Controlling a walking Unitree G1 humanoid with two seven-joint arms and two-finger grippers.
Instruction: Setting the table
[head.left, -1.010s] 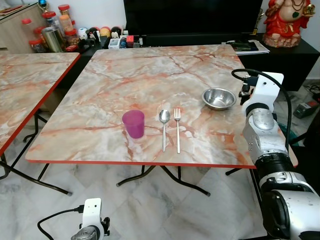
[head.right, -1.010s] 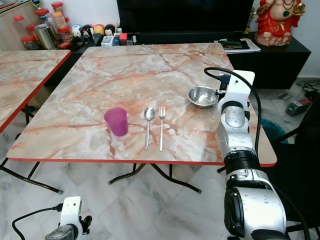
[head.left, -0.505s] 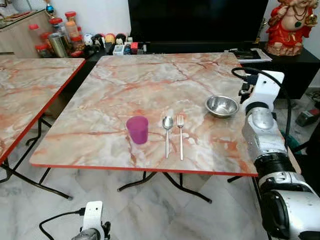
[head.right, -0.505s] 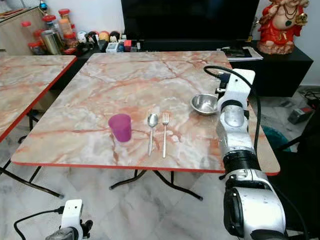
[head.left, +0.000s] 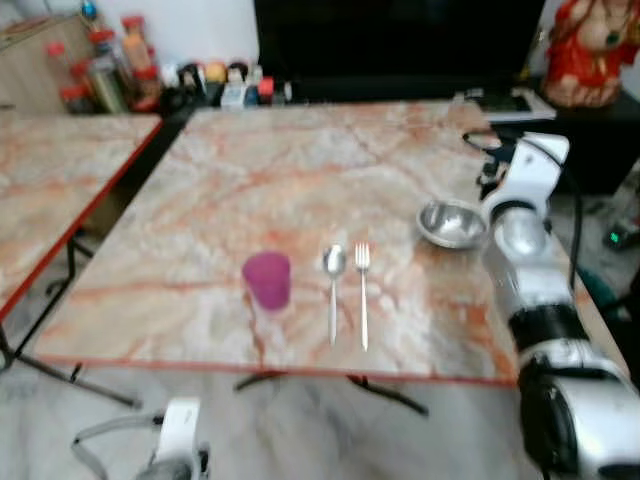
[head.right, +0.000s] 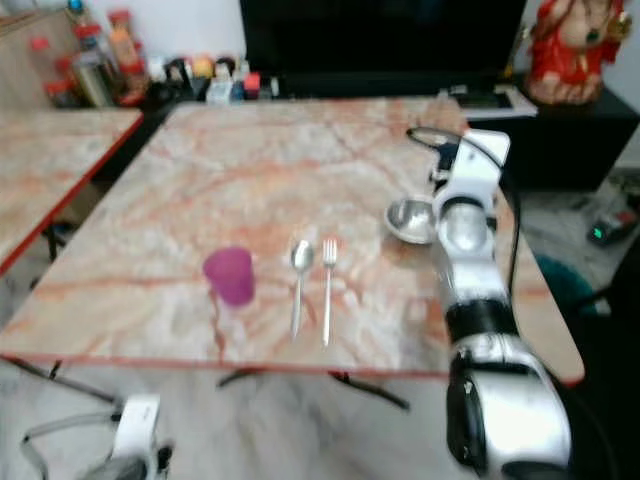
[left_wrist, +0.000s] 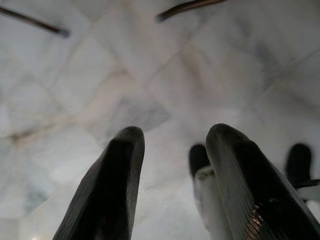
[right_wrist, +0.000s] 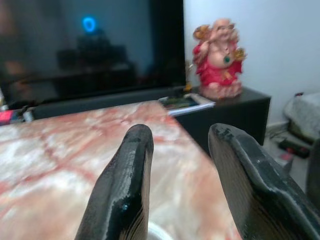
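Observation:
A purple cup (head.left: 267, 279) stands near the front edge of the marble table (head.left: 290, 170). To its right lie a spoon (head.left: 333, 285) and a fork (head.left: 362, 290), side by side. A steel bowl (head.left: 450, 222) sits at the table's right side. My right arm (head.left: 525, 230) reaches up beside the bowl. In the right wrist view, my right gripper (right_wrist: 177, 185) is open and empty above the table, with the bowl's rim (right_wrist: 157, 233) just under it. My left gripper (left_wrist: 175, 185) hangs low, open, over the floor tiles.
A second marble table (head.left: 50, 190) stands at the left. Behind are jars (head.left: 105, 70), a dark TV (head.left: 390, 40) and a red statue (head.left: 590, 50) on a black cabinet. Folding table legs (head.left: 60, 375) stand on the marble floor.
The camera has shifted and the picture is now blurred. The table appears slightly lower and closer. The cup, cutlery and bowl keep their places on the table.

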